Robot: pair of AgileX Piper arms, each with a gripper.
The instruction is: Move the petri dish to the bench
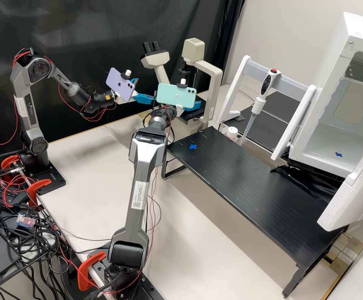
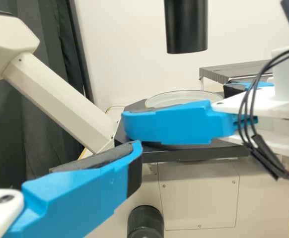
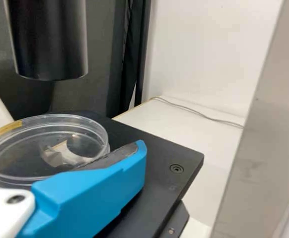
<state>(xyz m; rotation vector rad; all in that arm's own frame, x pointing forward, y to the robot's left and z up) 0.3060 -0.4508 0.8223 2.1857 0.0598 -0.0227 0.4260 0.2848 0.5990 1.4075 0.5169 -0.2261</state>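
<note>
Blue fingers (image 3: 92, 196) of the right tool (image 1: 190, 106) apart, petri dish (image 3: 42, 148) between them on the black stage (image 3: 159, 144)

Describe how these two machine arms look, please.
The nearer arm and the farther arm are dark grey with silvery panels, rounded joints, pale labels and red cables. One carries a mint-green phone near its wrist, the other a lilac phone. Their jaws are bright blue with dark pads.
</note>
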